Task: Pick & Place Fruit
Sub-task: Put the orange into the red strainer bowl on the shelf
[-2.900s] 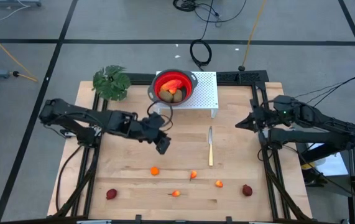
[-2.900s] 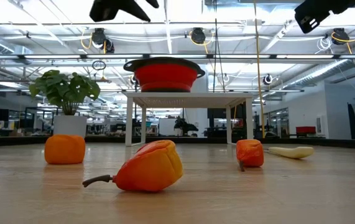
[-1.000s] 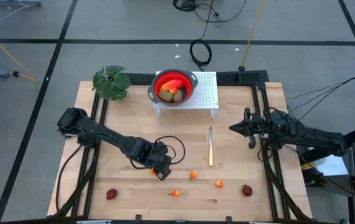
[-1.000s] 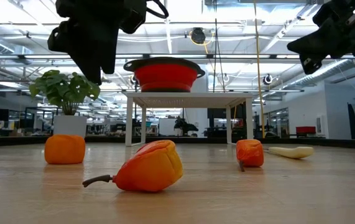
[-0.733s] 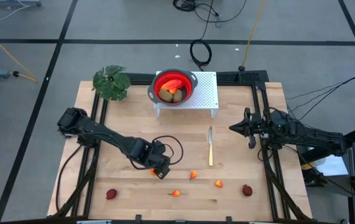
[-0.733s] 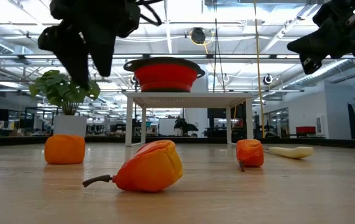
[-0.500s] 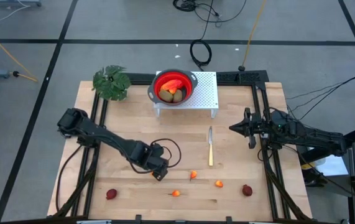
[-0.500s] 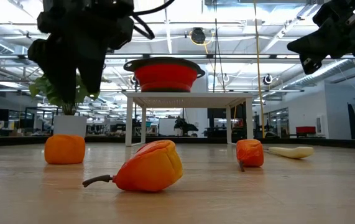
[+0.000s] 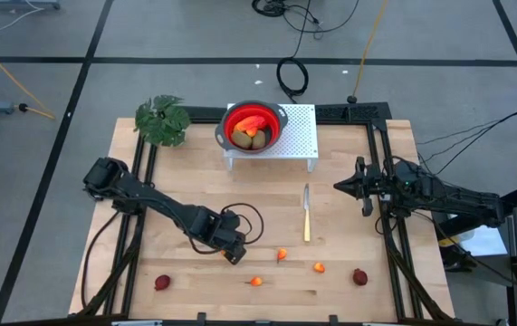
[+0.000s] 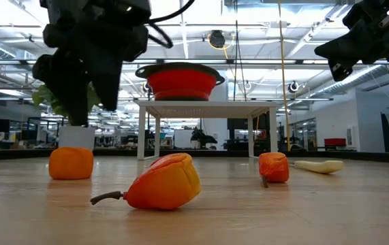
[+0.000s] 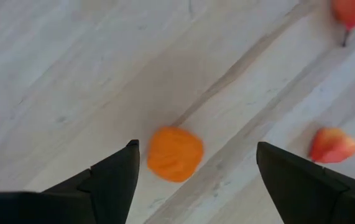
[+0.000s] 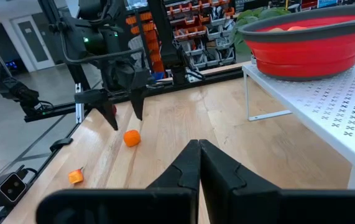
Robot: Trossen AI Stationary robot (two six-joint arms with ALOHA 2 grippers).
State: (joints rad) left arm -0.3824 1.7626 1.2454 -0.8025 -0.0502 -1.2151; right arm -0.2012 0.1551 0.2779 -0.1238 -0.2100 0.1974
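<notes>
A small round orange fruit [image 11: 175, 154] lies on the wooden table, below my open left gripper [image 11: 197, 146]. The fingers point down and stand on either side of it without touching; the fruit is closer to one finger. In the low view the left gripper [image 10: 88, 102] hangs just above the orange fruit [image 10: 71, 163]. Other fruits lie near the front edge: a red-yellow one [image 9: 281, 254], two small orange ones [image 9: 256, 282] [image 9: 319, 267], and two dark-red ones [image 9: 162, 282] [image 9: 359, 277]. My right gripper [image 9: 339, 186] waits shut at the right side, above the table.
A red bowl [image 9: 254, 125] holding some fruit stands on a white perforated rack [image 9: 301, 136] at the far middle. A leafy green plant [image 9: 162, 119] stands at the far left. A slim knife [image 9: 307, 213] lies mid-table, right of the left gripper.
My left gripper has opened wider and come down over the orange fruit, shifting slightly toward the table's left and near edge. The fruit has stayed in place.
</notes>
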